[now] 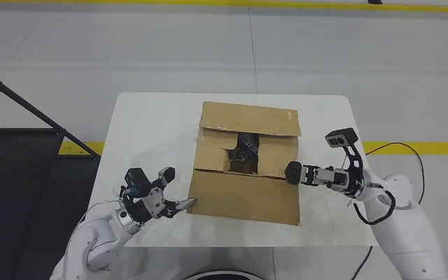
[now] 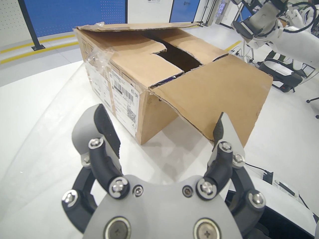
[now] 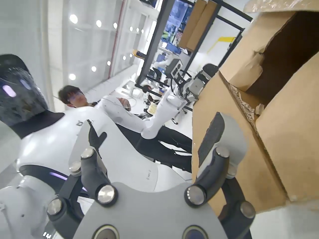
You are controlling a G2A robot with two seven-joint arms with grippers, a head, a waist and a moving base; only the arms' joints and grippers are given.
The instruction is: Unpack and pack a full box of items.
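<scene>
Left gripper (image 2: pixel 160 123), spread, hovers at one corner of the box's (image 1: pixel 245 150) near flap (image 1: pixel 241 199). The right gripper (image 3: pixel 156 125), also spread, sits at the other end. The box stands mid-table (image 1: pixel 140 133). Opening seems in hand, with the inner flaps (image 2: pixel 139 62) down; next, probably lift the inner flaps.

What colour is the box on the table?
The box is brown, with a white label; clearest in the left wrist view.

Brown cardboard box (image 1: pixel 245 164), flaps partly open, mid-table
</scene>
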